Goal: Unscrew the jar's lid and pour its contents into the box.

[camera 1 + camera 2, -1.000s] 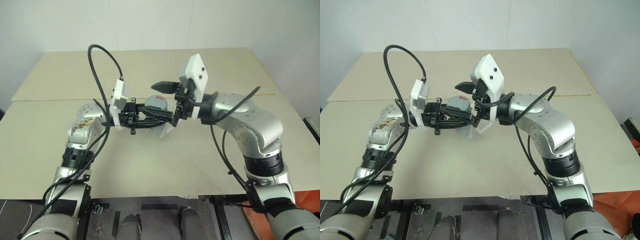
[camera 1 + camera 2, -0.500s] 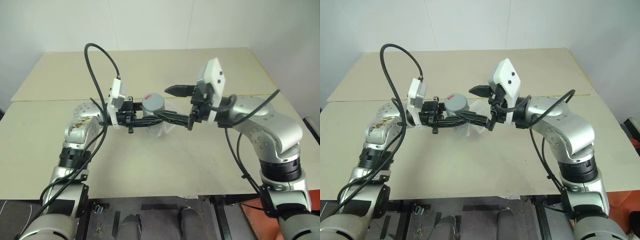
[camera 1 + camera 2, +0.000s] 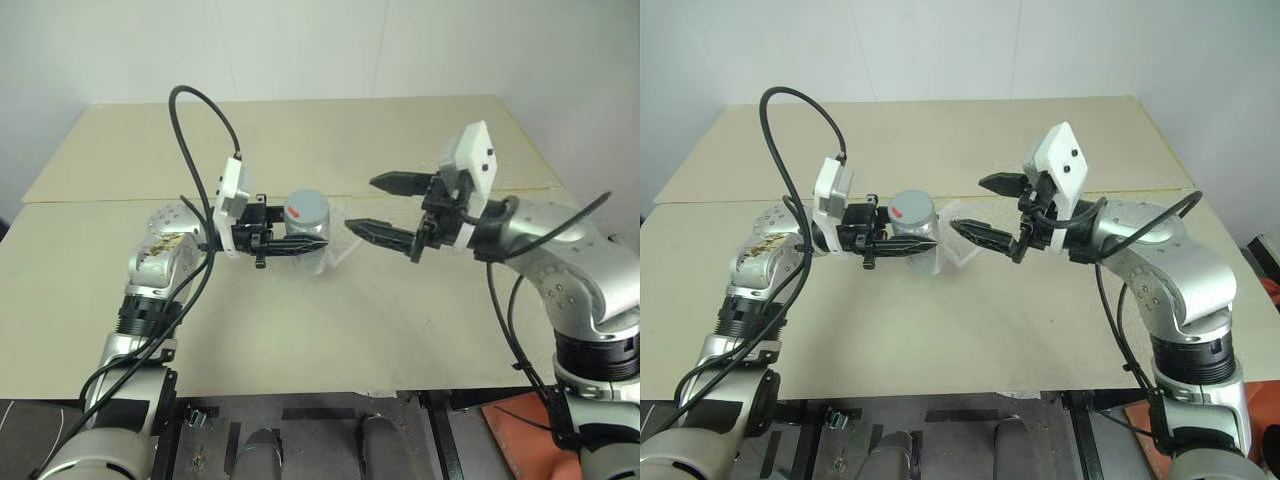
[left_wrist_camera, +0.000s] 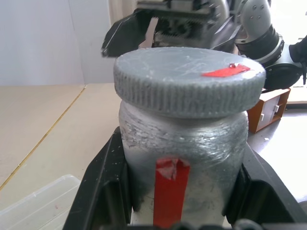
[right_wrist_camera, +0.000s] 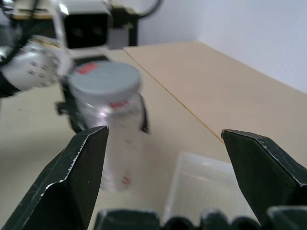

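My left gripper (image 3: 316, 242) is shut on the jar (image 3: 303, 243) and holds it upright above the table. Its black fingers (image 4: 103, 184) clamp the jar's (image 4: 182, 148) sides. The grey lid (image 3: 306, 208) with its red mark sits on top of the jar. To the jar's right, my right gripper (image 3: 363, 206) stands open with nothing in it, level with the lid and apart from it. The jar (image 5: 112, 129) is seen between the fingers (image 5: 81, 165). The clear box (image 3: 962, 243) lies on the table just right of the jar, below the right fingertips. The contents cannot be made out.
The beige table (image 3: 330, 330) has a seam (image 3: 90, 200) running across its middle. Its front edge lies near me and open surface surrounds the arms. An orange-and-white cabinet (image 4: 268, 108) stands beyond the table to the right.
My right gripper, open throughout, has drawn back to the right, from around the lid to a gap beside the jar. The lid stays on. The left gripper and jar have kept still.
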Available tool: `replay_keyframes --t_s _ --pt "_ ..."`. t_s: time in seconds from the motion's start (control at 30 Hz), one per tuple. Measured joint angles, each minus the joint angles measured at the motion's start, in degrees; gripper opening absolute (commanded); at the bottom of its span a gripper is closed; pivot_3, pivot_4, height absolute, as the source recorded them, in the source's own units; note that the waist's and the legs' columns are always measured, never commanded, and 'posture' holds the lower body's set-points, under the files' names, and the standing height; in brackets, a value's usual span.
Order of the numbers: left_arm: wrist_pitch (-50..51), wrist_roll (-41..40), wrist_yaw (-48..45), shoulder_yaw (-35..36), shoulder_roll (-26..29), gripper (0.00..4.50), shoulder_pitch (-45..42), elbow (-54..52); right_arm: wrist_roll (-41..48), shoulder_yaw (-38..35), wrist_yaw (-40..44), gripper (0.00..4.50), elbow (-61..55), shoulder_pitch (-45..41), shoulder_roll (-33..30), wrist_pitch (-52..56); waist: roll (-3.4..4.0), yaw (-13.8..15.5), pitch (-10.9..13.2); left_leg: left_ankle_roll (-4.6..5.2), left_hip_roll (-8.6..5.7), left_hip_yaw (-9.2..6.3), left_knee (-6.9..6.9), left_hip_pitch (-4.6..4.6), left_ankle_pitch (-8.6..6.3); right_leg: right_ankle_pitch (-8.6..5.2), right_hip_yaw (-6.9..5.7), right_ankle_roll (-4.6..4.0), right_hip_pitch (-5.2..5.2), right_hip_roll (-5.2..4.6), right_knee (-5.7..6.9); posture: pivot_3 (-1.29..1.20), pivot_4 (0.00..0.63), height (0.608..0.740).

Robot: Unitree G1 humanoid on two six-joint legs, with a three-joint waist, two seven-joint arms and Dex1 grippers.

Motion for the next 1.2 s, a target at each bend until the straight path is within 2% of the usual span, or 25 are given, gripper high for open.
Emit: replay_keyframes --t_s 0.33,0.5,0.93,1.03,1.13,1.2 --pt "-0.1 0.1 0.0 -0.6 -1.0 1.96 0.0 0.1 0.9 5.0 -5.8 4.41 -2.4 -4.8 4.5 4.1 0.00 0.1 0.0 0.00 0.00 -0.01 0.00 0.00 0.00 0.00 0.00 0.00 -0.01 0.00 0.01 0.00 0.150 0.740" --pt "-0.2 0.1 0.1 -0.8 -1.3 1.96 0.0 0.1 0.5 7.0 -6.9 4.41 -1.8 -7.9 6.2 5.1 0.00 0.0 0.0 0.00 0.00 -0.01 0.00 0.00 0.00 0.00 0.00 0.00 -0.01 0.00 0.00 0.00 0.150 0.740" --pt "-0.2 0.1 0.4 -0.8 -1.1 1.96 0.0 0.0 -0.8 9.5 -6.9 4.41 1.2 -9.1 8.3 6.4 0.00 0.0 0.0 0.00 0.00 -0.01 0.00 0.00 0.00 0.00 0.00 0.00 -0.01 0.00 0.02 0.00 0.150 0.740" --pt "-0.2 0.1 0.5 -0.8 -1.1 1.96 0.0 0.0 -0.8 9.5 -6.9 3.79 1.7 -9.2 8.6 6.4 0.00 0.0 0.0 0.00 0.00 -0.01 0.00 0.00 0.00 0.00 0.00 0.00 -0.01 0.00 0.01 0.00 0.150 0.740" --pt "-0.4 0.1 0.5 -0.8 -1.1 1.96 0.0 0.0 -0.8 9.5 -6.9 2.80 1.7 -9.2 8.6 6.5 0.00 0.0 0.0 0.00 0.00 -0.02 0.00 0.00 0.00 0.00 0.00 0.00 -0.01 0.00 0.01 0.00 0.150 0.740" --pt "-0.4 0.1 0.5 -0.8 -1.1 1.96 0.0 0.1 -0.8 9.5 -6.8 2.76 1.7 -9.2 8.6 6.6 0.00 0.0 0.0 0.00 0.00 -0.01 0.00 0.00 0.00 0.00 0.00 0.00 -0.01 0.00 0.02 0.00 0.150 0.740"
